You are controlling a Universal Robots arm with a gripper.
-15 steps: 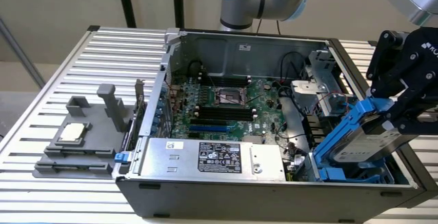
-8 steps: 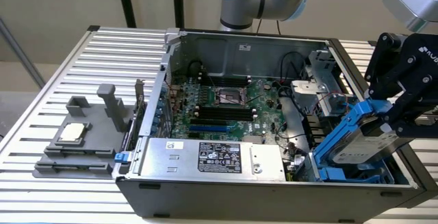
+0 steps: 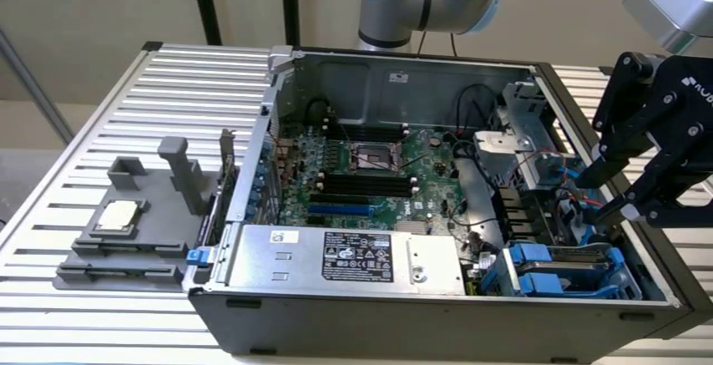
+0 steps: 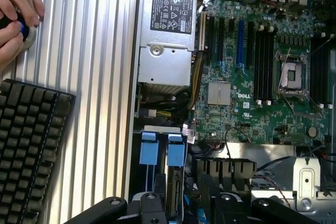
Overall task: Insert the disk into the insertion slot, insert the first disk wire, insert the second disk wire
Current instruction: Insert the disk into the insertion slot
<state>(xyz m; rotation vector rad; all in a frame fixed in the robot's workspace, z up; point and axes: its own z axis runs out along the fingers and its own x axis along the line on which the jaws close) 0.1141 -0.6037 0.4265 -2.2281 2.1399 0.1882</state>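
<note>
In the exterior view the gripper point(image 3: 619, 215) hangs over the front corner of the open computer case point(image 3: 446, 319), its tips just above the insertion slot point(image 3: 619, 275). The fingers stand apart and nothing shows between them. The disk point(image 3: 557, 266) lies inside that slot, with its blue carrier frame at the open face. Thin cables run close by, but I cannot tell whether any is plugged in. The power supply point(image 3: 346, 256) lies alongside, and a grey fixture block point(image 3: 134, 231) rests on the slatted table point(image 3: 67, 181), outside the case.

In the wrist view the gripper point(image 4: 186, 205) is spread directly over the disk point(image 4: 176, 153), whose blue tabs sit at the mouth of the insertion slot point(image 4: 157, 128). The motherboard point(image 4: 262, 77) lies beyond. A person's hand point(image 4: 16, 14) and a keyboard point(image 4: 29, 150) are on the table.

The drive is probably dense, rigid and sensitive to knocks, with smooth metal faces. The blue plastic frame looks like the safer place to grip. The wires would be limp, so they are best pinched at the connector.
</note>
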